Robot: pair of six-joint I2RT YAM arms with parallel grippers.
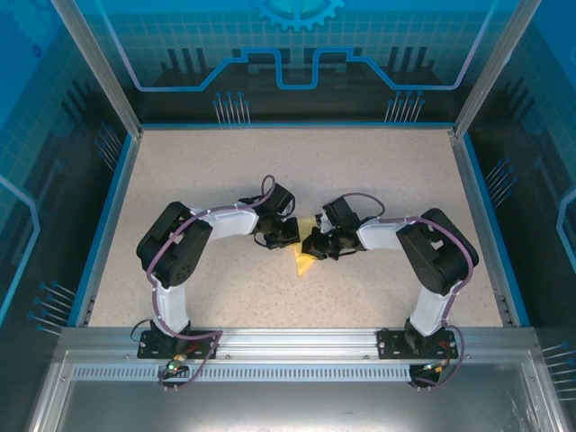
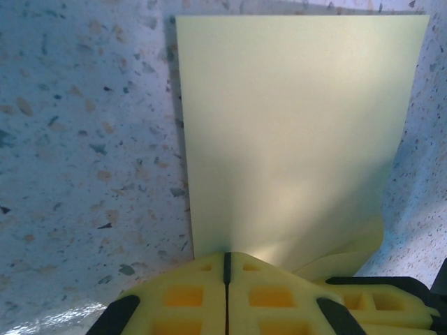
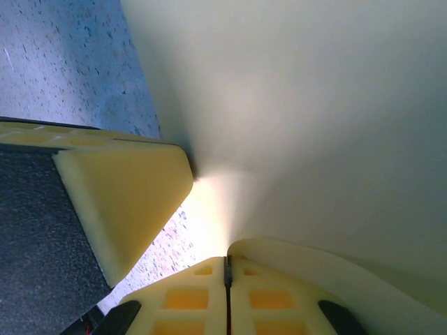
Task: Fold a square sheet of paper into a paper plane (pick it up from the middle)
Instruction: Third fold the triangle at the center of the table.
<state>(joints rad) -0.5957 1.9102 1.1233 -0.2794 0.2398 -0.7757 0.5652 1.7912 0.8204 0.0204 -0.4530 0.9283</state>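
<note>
Overhead, paper [image 1: 303, 264] mostly hidden under left gripper [image 1: 293, 238], right gripper [image 1: 309, 245]; both pinching it

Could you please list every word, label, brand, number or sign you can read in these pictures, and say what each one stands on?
There are none: no words, numbers, brands or labels can be read.
The sheet of paper is plain and blank.
The back wall carries a gear emblem and circuit-like lines, without any letters.

Matt pale-yellow paper [image 2: 293, 139], smooth speckled table [image 2: 84, 139], yellow foam fingers [image 2: 181, 296]
</note>
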